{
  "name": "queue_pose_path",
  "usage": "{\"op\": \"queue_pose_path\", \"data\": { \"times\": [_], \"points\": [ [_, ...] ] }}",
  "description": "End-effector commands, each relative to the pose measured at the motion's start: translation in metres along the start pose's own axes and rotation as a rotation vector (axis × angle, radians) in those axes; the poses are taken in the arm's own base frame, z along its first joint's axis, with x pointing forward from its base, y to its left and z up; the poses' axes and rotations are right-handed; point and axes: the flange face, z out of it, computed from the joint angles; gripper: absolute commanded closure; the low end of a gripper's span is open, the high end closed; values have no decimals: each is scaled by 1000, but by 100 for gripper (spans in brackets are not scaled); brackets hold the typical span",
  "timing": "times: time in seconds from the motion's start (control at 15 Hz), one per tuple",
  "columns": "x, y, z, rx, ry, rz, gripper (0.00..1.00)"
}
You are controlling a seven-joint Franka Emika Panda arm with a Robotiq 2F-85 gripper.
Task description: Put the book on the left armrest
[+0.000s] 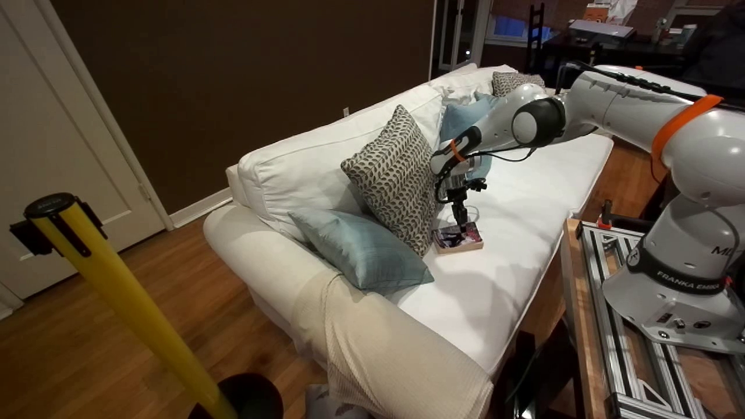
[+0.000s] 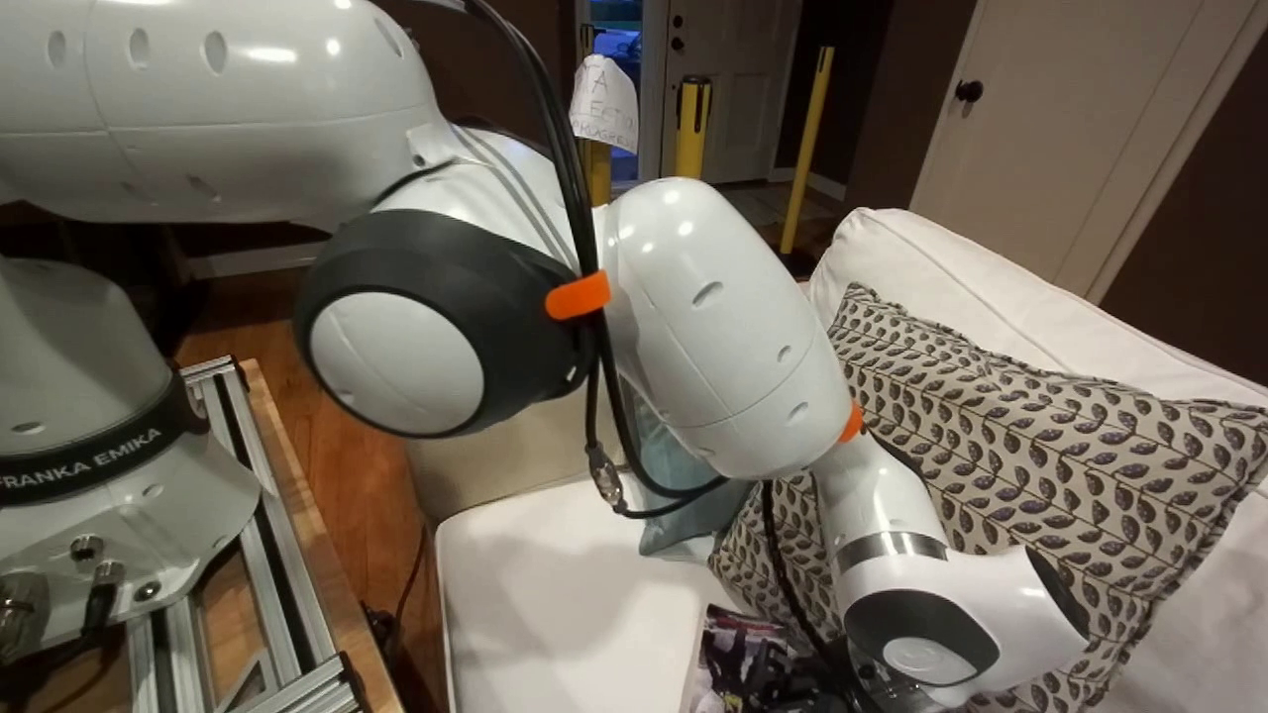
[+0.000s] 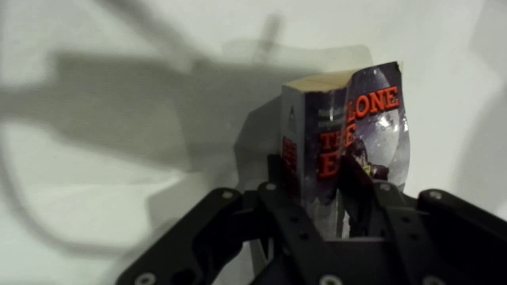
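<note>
Your gripper (image 3: 311, 170) pinches the book (image 3: 336, 126), its fingers (image 3: 358, 180) clamped on the spine side of the dark, red-lettered paperback, whose front cover buckles in the wrist view. The book is down at the seat (image 1: 495, 291) of the white sofa (image 1: 308, 169), just beside a leaf-patterned cushion (image 1: 401, 180); whether it touches the fabric, you cannot tell. In an exterior view, a blue cushion (image 1: 364, 250) sits between the patterned cushion and the left armrest (image 1: 265, 250), which is well apart from your book and has a beige throw (image 1: 401, 349) draped over its front. Your robot arm (image 1: 628, 110) reaches over the seat from a wood-edged stand (image 1: 584, 326). A yellow post (image 1: 131, 297) stands outside the armrest, and a brown wall (image 1: 262, 75) rises behind the sofa.
</note>
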Motion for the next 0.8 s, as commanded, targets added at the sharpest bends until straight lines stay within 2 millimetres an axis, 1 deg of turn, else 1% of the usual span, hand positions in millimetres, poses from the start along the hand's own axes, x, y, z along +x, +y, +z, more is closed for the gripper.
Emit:
{"op": "queue_pose_path", "data": {
  "times": [0.0,0.2,0.33,0.53,0.73],
  "points": [
    [4,4,-10,-13,9,-51,86],
    [5,-2,-14,-4,-2,-119,87],
    [7,-8,-21,-5,-1,-182,87],
    [8,-19,-38,-9,15,-276,87],
    [6,-41,-55,32,28,-365,87]
  ]
}}
